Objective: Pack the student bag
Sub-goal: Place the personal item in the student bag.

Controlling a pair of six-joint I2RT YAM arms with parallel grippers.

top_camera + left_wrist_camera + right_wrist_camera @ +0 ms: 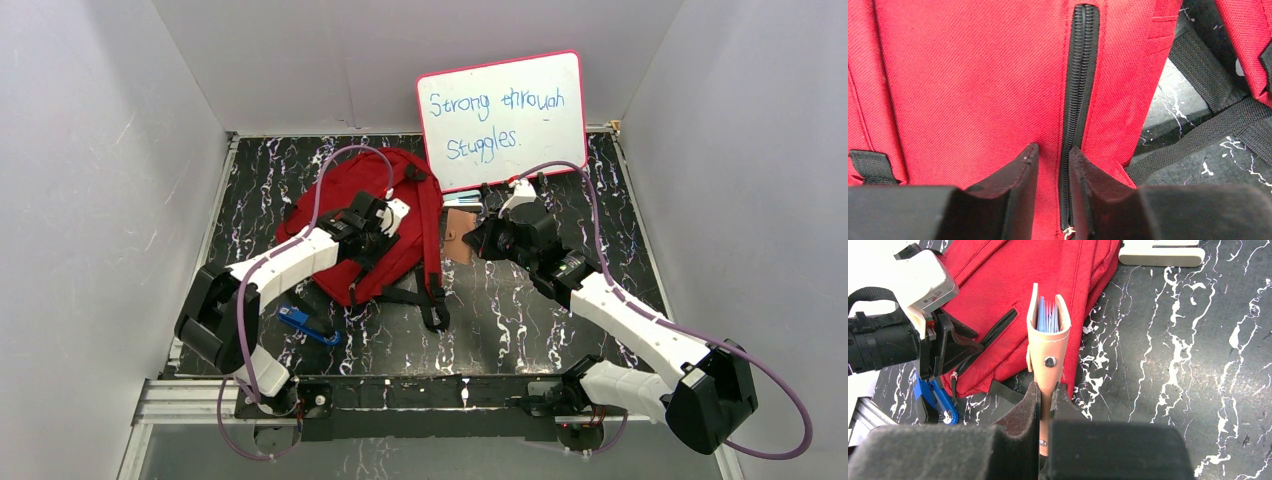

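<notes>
Student bag (350, 190) (one), one wallet (1049, 347)

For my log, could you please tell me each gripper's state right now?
Left gripper: jaws astride the zipper of the student bag; grip cannot be told.
Right gripper: closed on the tan wallet.

light: bright, even, diffuse | shadows: faint, soft | focus: left fingers (1008, 200) slightly blurred up close
</notes>
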